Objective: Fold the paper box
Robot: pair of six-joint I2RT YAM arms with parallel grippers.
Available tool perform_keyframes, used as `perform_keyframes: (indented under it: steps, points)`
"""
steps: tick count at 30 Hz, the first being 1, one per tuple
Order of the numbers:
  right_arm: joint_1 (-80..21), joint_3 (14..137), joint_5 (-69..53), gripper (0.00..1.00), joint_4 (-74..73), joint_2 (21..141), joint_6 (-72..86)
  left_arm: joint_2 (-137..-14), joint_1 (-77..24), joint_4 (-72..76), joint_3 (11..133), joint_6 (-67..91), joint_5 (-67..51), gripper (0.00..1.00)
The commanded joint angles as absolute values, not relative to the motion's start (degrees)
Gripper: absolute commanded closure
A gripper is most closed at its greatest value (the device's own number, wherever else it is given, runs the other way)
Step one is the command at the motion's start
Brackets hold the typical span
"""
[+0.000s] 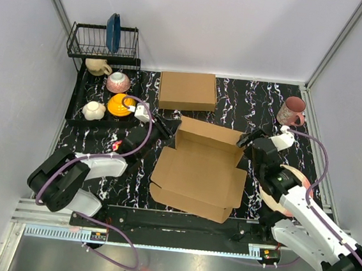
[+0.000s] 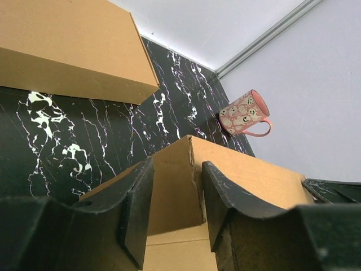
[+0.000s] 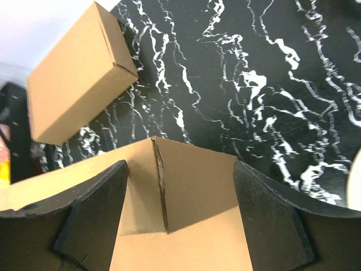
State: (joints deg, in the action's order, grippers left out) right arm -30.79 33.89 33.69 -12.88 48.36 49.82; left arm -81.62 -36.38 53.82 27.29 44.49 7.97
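The paper box [image 1: 198, 170] is a brown cardboard sheet lying open in the middle of the table, its back wall and side flaps standing up. My left gripper [image 1: 167, 131] is at its far-left corner. In the left wrist view this gripper [image 2: 176, 206] is open, its fingers straddling the upright corner fold of the paper box [image 2: 254, 175]. My right gripper [image 1: 248, 140] is at the far-right corner. In the right wrist view it [image 3: 180, 209] stands wide open around that corner of the paper box [image 3: 197, 169], with space on both sides.
A neatly formed cardboard box [image 1: 187, 90] lies just behind the sheet. A pink mug [image 1: 291, 111] stands at the far right. A dish rack [image 1: 103, 41] and a tray of cups and bowls [image 1: 108, 96] fill the far left. A plate [image 1: 295, 180] lies under my right arm.
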Motion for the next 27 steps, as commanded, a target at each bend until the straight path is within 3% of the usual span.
perform_keyframes:
  steps: [1, 8, 14, 17, 21, 27]
  points:
    - [-31.6, 38.4, 37.3, 0.19, -23.3, 46.4, 38.9, -81.3, -36.5, 42.4, 26.8, 41.7, 7.4, 0.56]
    - [-31.6, 47.6, 33.4, 0.18, -23.0, 46.3, 23.1, -78.4, -35.8, 37.8, 29.1, 41.3, 9.2, 0.42]
    - [-33.1, 57.1, 26.7, 0.21, -24.5, 49.8, 12.0, -73.5, -34.6, 33.0, 31.9, 40.2, 10.8, 0.36]
    - [-41.3, 63.0, 33.8, 0.22, -26.9, 54.5, 3.8, -69.9, -34.0, 30.2, 32.6, 40.1, 11.9, 0.36]
    - [-54.1, 67.1, 52.6, 0.19, -23.0, 63.1, -9.9, -65.4, -33.8, 29.1, 31.9, 38.9, 14.2, 0.31]
    - [-62.4, 66.2, 57.6, 0.18, -13.7, 67.7, -25.7, -61.8, -33.6, 25.7, 32.1, 38.1, 14.2, 0.31]
